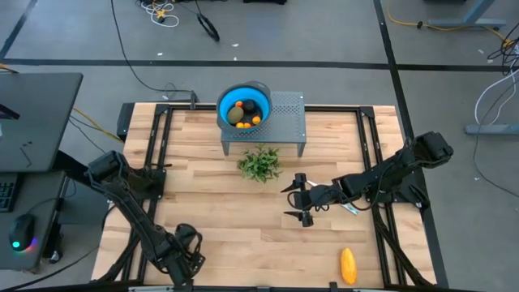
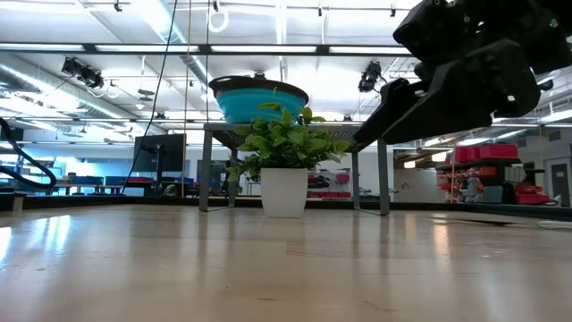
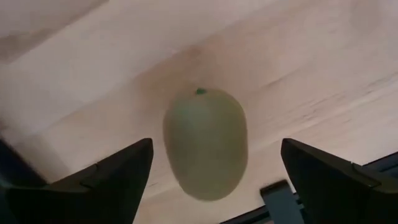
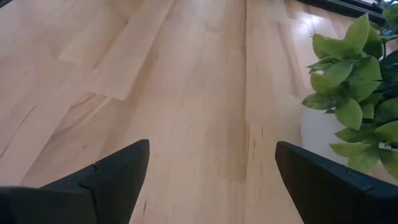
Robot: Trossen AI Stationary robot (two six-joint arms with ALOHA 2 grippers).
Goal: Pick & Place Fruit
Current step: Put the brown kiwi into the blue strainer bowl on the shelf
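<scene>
At near table edge, left gripper [image 1: 185, 258] wide open over green fruit [image 3: 205, 142]; right gripper [image 1: 297, 199] open mid-table

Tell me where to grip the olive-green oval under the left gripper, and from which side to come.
Come straight down on the olive-green oval and close across its narrow middle. It lies flat on the wood table, its long axis roughly across the gap between the left gripper's open fingers, so the short width already faces the pads. Gripping the tapered ends would likely let it slip.
</scene>
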